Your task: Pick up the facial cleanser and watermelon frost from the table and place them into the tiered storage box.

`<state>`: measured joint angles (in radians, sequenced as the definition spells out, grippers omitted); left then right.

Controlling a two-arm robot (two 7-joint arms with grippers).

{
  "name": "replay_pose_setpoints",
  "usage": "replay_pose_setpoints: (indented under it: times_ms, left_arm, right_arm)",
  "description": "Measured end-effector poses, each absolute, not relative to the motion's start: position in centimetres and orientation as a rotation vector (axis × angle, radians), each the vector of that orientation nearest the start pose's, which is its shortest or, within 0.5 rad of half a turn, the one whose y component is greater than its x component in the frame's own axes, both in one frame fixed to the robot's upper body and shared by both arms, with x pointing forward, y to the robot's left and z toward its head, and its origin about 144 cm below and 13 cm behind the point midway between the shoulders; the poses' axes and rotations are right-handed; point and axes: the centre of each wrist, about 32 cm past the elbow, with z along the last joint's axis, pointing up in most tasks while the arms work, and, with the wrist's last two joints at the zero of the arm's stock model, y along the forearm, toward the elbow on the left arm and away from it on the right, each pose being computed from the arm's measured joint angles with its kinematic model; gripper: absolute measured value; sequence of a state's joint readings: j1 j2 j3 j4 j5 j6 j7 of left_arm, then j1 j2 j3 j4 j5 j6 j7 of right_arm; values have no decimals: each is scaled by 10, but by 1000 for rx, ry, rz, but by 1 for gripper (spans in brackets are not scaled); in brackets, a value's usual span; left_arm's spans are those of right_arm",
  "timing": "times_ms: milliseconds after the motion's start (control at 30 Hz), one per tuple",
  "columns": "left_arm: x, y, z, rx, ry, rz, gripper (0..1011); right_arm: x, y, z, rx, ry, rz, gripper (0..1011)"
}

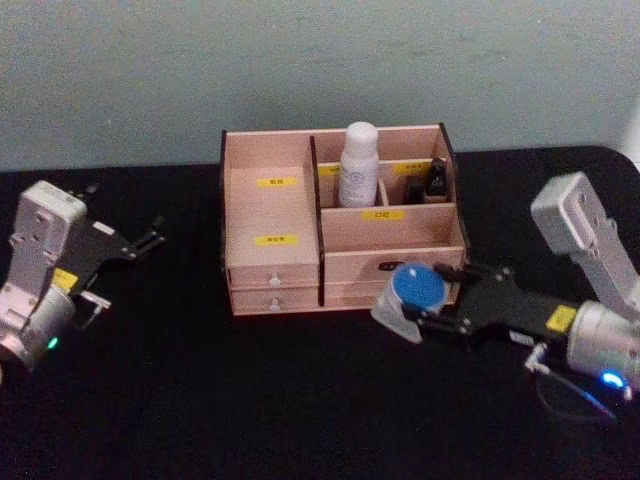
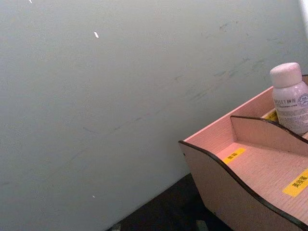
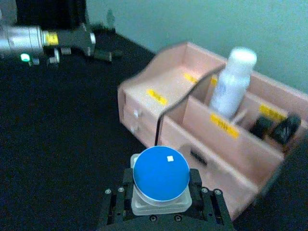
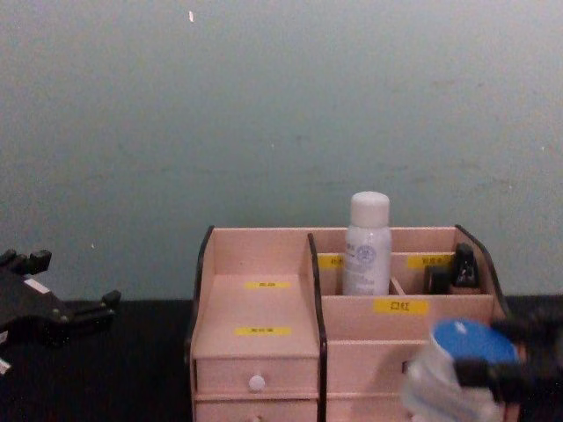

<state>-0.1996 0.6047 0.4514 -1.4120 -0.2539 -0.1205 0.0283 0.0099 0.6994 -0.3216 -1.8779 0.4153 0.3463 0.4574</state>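
Black matte bench (image 1: 150, 400) before a plain teal wall (image 1: 300, 60).

Item: tiered storage box (image 1: 265, 210), pale stiff wood, stepped, yellow-labelled, at bench centre. A white plastic bottle (image 1: 359, 165) stands upright in a rear compartment.

Item: blue-lidded jar (image 1: 415, 288), squat, with a translucent body and a smooth round cap. The right hand (image 1: 425, 305) clamps it by its sides, just in front of the box's right drawers. Probably light, rigid and somewhat slippery; best held on the body, not the lid.

Left hand (image 1: 150, 238): fingers apart, holding nothing, parked at bench left.

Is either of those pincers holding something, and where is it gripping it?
The right pincer holds a blue-lidded jar by its clear body, under the lid. The left pincer holds nothing.
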Motion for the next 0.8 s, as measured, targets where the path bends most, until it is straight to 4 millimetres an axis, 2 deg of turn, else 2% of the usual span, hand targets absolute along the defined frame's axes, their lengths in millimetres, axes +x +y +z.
replay_pose_setpoints:
  times_ms: [267, 400, 767, 800]
  left_arm:
    - [489, 310, 1140, 304, -285, 1248, 1001]
    - [489, 310, 1140, 304, -285, 1248, 1001]
    - [489, 310, 1140, 305, -285, 1248, 1001]
    - [489, 310, 1140, 305, -285, 1248, 1001]
  right_arm:
    - [469, -262, 1239, -326, -27, -675, 705]
    - [485, -253, 1242, -316, -45, -664, 705]
    - [548, -217, 1250, -282, -74, -618, 705]
    - [548, -217, 1250, -282, -74, -618, 705]
